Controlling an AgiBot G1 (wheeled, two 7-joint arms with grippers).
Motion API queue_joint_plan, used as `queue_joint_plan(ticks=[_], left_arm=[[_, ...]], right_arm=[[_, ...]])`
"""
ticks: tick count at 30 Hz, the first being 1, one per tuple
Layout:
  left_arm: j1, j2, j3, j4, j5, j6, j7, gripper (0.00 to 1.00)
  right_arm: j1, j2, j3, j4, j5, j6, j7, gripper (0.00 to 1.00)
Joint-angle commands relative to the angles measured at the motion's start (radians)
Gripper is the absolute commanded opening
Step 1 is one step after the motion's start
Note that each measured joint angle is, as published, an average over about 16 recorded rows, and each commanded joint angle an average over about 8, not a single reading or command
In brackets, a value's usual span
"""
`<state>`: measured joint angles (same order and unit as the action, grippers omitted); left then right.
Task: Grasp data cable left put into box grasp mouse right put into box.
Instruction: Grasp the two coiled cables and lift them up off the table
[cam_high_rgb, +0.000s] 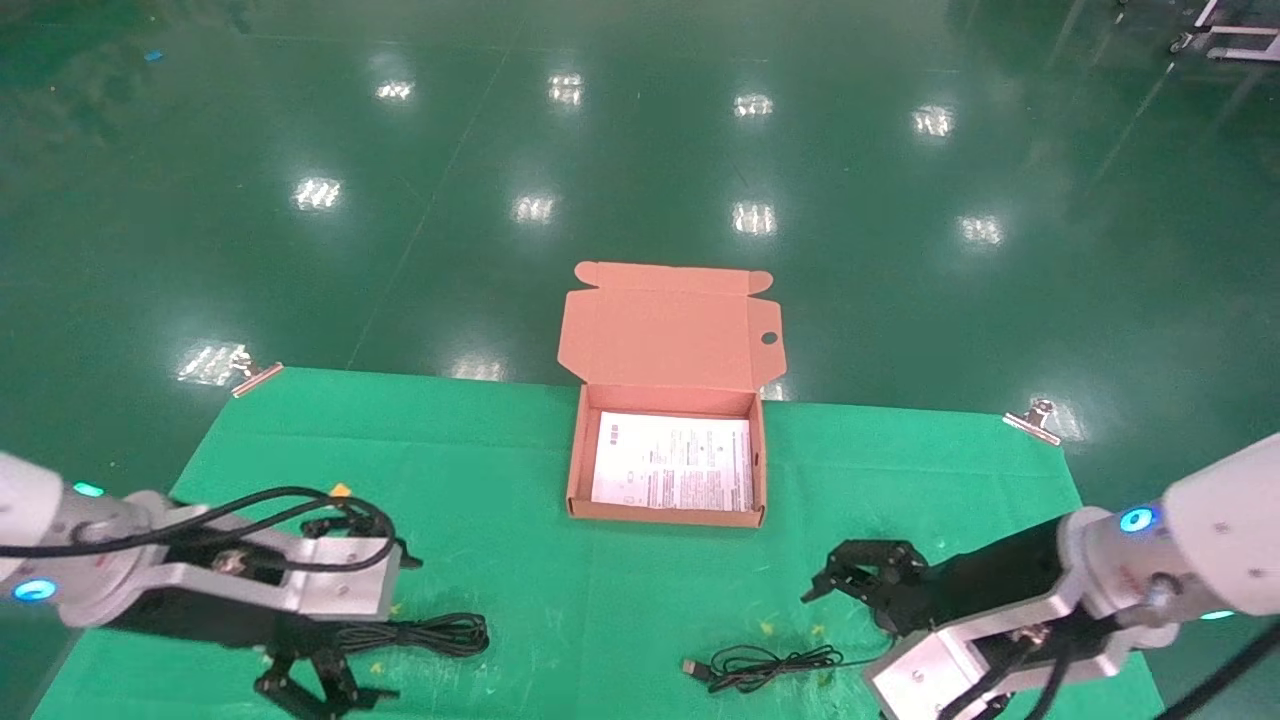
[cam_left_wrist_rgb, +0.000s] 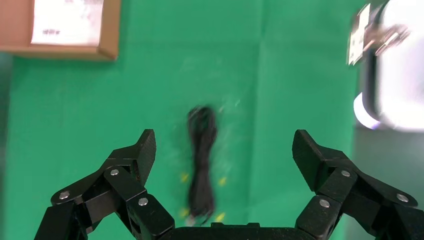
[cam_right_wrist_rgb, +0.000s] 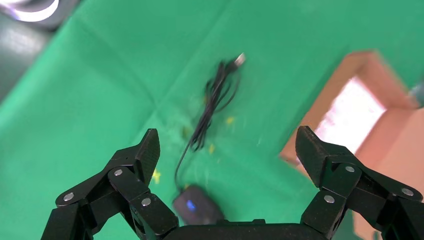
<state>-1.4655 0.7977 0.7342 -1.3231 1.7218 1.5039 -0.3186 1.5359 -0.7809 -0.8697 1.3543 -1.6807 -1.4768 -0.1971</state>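
Note:
The data cable (cam_high_rgb: 430, 635), a black elongated bundle, lies on the green cloth at the front left. My left gripper (cam_high_rgb: 320, 692) hangs just left of it, open and empty. In the left wrist view the cable (cam_left_wrist_rgb: 201, 165) lies below the wide-open left gripper (cam_left_wrist_rgb: 225, 145). The open tan box (cam_high_rgb: 665, 515) with its white sheet stands at the table's middle. My right gripper (cam_high_rgb: 850, 578) is open at the front right. The mouse (cam_right_wrist_rgb: 197, 206), black with a blue light, lies below the open right gripper (cam_right_wrist_rgb: 227, 145). The arm hides the mouse in the head view. Its cord (cam_high_rgb: 770, 665) trails left.
The green cloth (cam_high_rgb: 500, 480) covers the table, held by clips at the far left corner (cam_high_rgb: 255, 372) and far right corner (cam_high_rgb: 1035, 420). The box lid (cam_high_rgb: 670, 325) stands open past the far edge. Shiny green floor lies beyond.

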Motion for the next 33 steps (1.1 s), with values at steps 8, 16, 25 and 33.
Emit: queue_joint_plan(ticks=[8,16,25,33], left_arm=[[0.027,0.064,0.070,0.016,0.184,-0.082,-0.018,1.00],[0.051,0.133,0.098,0.150,0.257,-0.163,0.007,1.00],[0.048,0.216,0.104,0.405,0.259,-0.236,0.081,1.00],[0.019,0.272,0.094,0.609,0.239,-0.288,0.174,1.00]], right_arm=[[-0.059,-0.055,-0.057,-0.010,-0.166,0.102,0.063,1.00],[-0.105,-0.093,-0.061,-0.065,-0.199,0.161,0.162,1.00],[-0.128,-0.167,-0.062,-0.231,-0.192,0.218,0.161,1.00],[-0.136,-0.234,-0.064,-0.376,-0.190,0.275,0.099,1.00]])
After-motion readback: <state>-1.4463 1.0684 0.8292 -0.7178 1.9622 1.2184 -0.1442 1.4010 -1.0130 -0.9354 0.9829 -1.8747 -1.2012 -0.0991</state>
